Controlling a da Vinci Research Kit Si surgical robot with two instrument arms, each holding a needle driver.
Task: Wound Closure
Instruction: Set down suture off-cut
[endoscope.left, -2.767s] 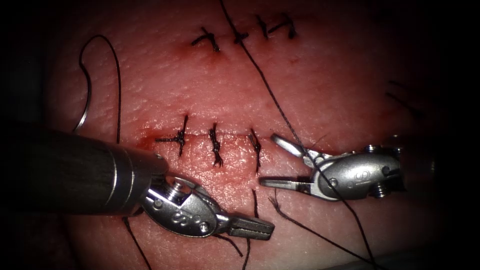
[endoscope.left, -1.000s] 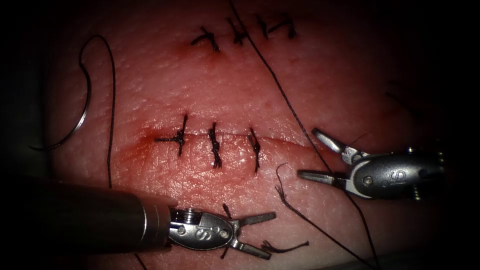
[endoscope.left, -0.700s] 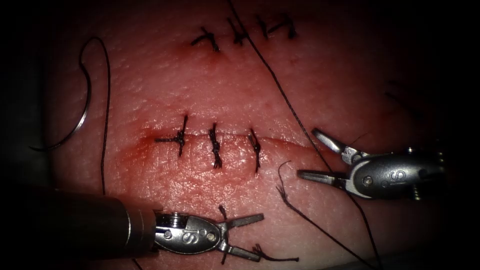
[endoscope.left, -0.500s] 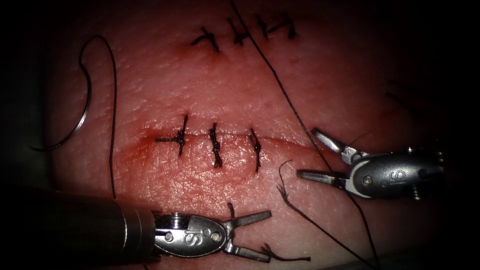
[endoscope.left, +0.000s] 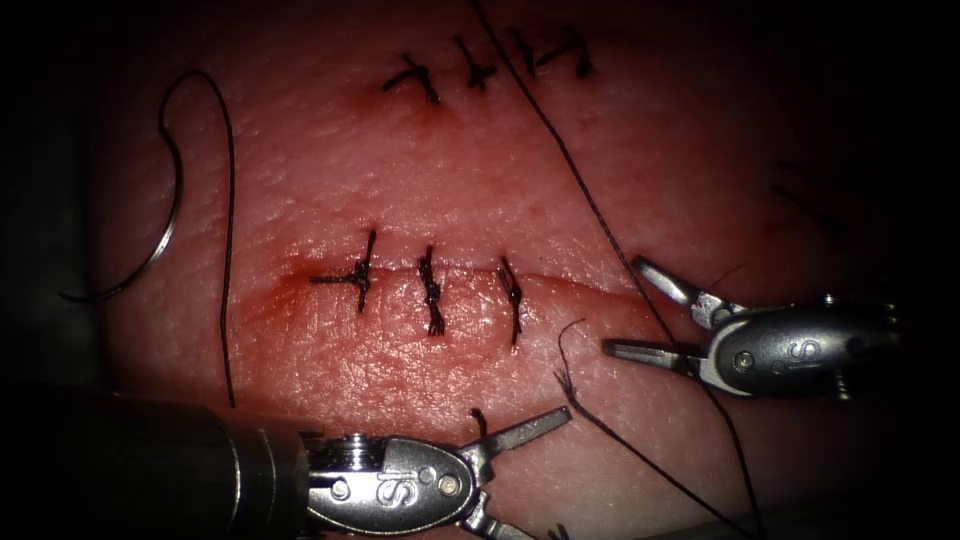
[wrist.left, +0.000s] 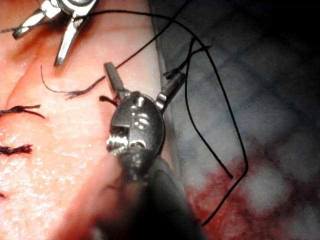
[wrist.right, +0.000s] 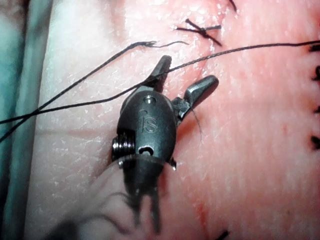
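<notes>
Tissue (endoscope.left: 470, 190): it fills the scene. It carries the cut and, farther away, a second row of small dark stitches.
Cut (endoscope.left: 590, 290): it runs from left to right across the middle. Its left and middle part is drawn together; the right part, toward the right tool, looks not stitched, so I judge that some work is left there.
Left tool (endoscope.left: 520, 470): it comes in at the near left. Its two jaws stand apart and they hold nothing. A short cut end of thread (endoscope.left: 478, 420) lies just beside the far jaw; I cannot tell if they touch.
Right tool (endoscope.left: 625, 310): it is at the right end of the cut. Its jaws are also spread and empty. The long thread passes close by them, but they do not clamp it.
Long thread (endoscope.left: 560, 150): it goes from the far edge diagonally to the near right, over the tissue.
Needle (endoscope.left: 165, 235): it lies free at the far left of the scene, well apart from both tools. It is not in the tissue and no tool holds it. Its thread (endoscope.left: 228, 250) hangs down beside it.
Stitches (endoscope.left: 432, 290): three knotted stitches cross the cut, their ends already cut short.
Loose end (endoscope.left: 565, 360): a frayed thread tail lies near the third stitch, on the right.
</notes>
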